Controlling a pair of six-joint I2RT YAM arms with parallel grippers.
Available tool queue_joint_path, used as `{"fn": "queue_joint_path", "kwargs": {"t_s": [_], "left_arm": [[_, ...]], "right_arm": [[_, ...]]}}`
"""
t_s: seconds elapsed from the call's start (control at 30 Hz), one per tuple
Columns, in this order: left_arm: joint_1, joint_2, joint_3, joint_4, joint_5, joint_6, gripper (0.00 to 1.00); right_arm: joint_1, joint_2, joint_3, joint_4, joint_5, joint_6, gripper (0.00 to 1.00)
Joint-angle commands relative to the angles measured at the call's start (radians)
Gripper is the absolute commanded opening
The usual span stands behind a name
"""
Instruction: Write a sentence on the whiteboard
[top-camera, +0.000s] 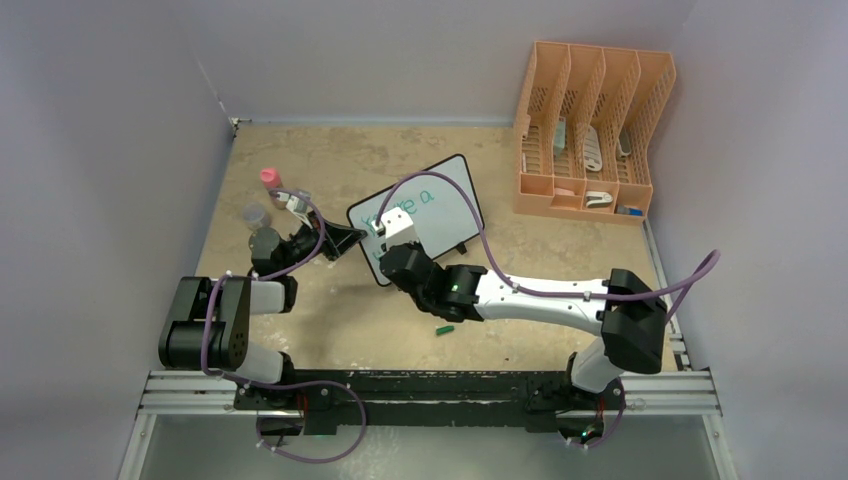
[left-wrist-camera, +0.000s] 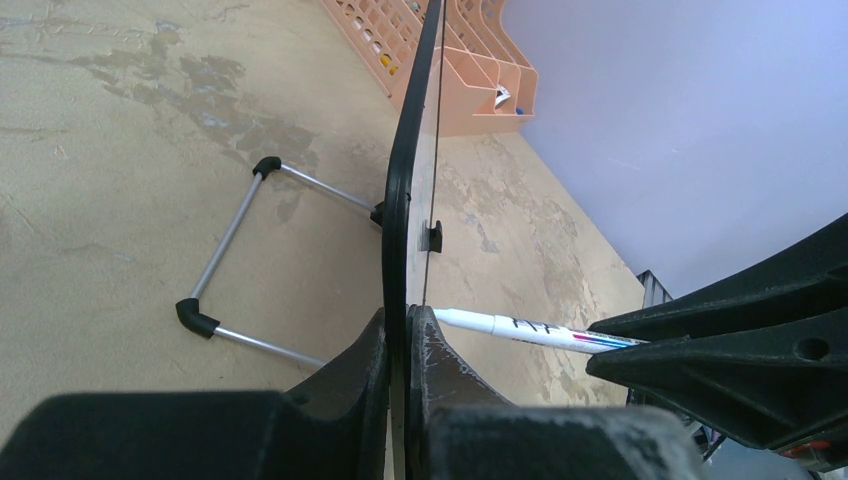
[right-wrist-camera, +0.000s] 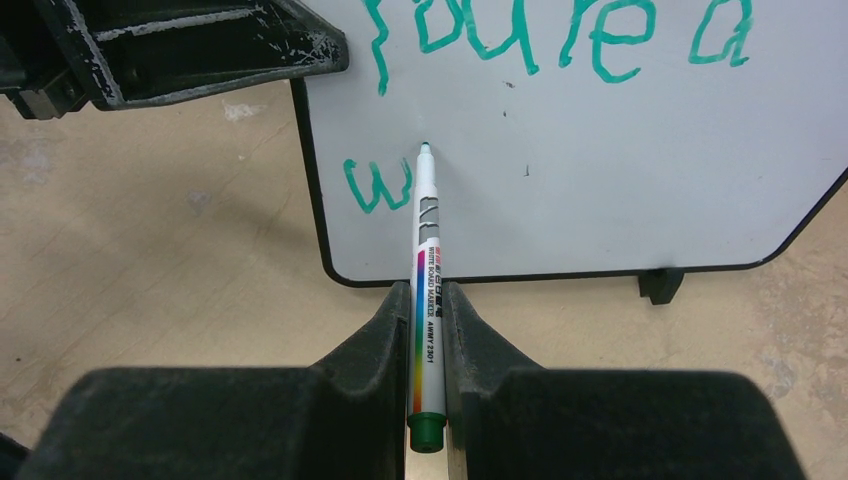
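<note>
The whiteboard (top-camera: 440, 200) stands tilted on the table; it also shows in the right wrist view (right-wrist-camera: 600, 170) and edge-on in the left wrist view (left-wrist-camera: 400, 180). The sentence (right-wrist-camera: 560, 40) is teal lettering in its top line, with a "w" (right-wrist-camera: 375, 185) starting a second line. My left gripper (left-wrist-camera: 408, 320) is shut on the board's left edge (top-camera: 352, 238). My right gripper (right-wrist-camera: 427, 300) is shut on a white marker (right-wrist-camera: 427, 250), its tip touching the board just right of the "w". The marker also shows in the left wrist view (left-wrist-camera: 520, 328).
An orange file rack (top-camera: 590, 130) stands at the back right. Small bottles (top-camera: 268, 180) stand at the left beyond my left arm. A green marker cap (top-camera: 444, 328) lies on the table near my right arm. The board's wire stand (left-wrist-camera: 240, 260) rests behind it.
</note>
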Motion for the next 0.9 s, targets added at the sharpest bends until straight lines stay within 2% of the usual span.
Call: {"fn": "queue_joint_path", "kwargs": {"t_s": [0.0,0.87], "left_arm": [[0.006,-0.012,0.024,0.027,0.003,0.03,0.0],[0.006,-0.014,0.022,0.03,0.005,0.028,0.0]], "right_arm": [[-0.007,0.014,0.016,0.034,-0.006,-0.007,0.0],[-0.015,0.007,-0.005,0.001,-0.003,0.026,0.0]]}}
